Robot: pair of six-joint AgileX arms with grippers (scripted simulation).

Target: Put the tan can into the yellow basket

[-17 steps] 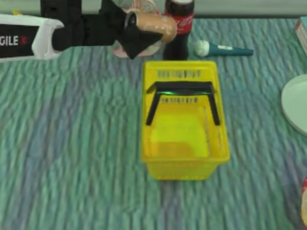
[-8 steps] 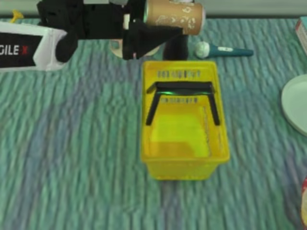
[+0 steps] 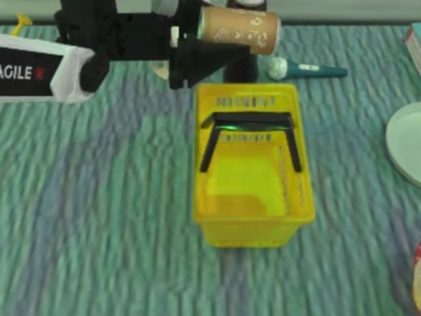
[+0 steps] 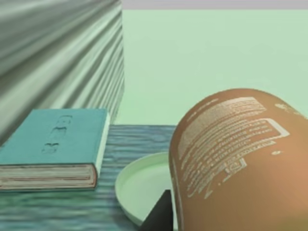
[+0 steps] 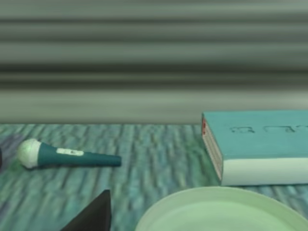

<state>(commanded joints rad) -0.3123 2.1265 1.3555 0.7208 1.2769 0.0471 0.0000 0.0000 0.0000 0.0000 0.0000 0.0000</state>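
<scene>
The tan can [image 3: 240, 29] lies on its side in the air, just beyond the far end of the yellow basket [image 3: 197, 164]. My left gripper [image 3: 197, 36] is shut on it, reaching in from the left. In the left wrist view the tan can [image 4: 240, 163] fills the near side, with pale print on it, and one dark fingertip [image 4: 161, 216] rests against its edge. The basket stands mid-table with its black handles [image 3: 250, 122] folded across the far half and nothing inside. My right arm is out of the top view; one dark fingertip [image 5: 94, 216] shows in its wrist view, holding nothing.
A dark cola bottle [image 3: 243, 66] stands right behind the basket, mostly hidden under the can. A teal microphone [image 3: 306, 68] lies to its right. A pale green plate [image 3: 404, 141] and a teal book [image 3: 416, 39] sit at the right edge.
The left gripper has lifted the can higher and carried it to the right, over the cola bottle. In the last half second it barely shifted.
</scene>
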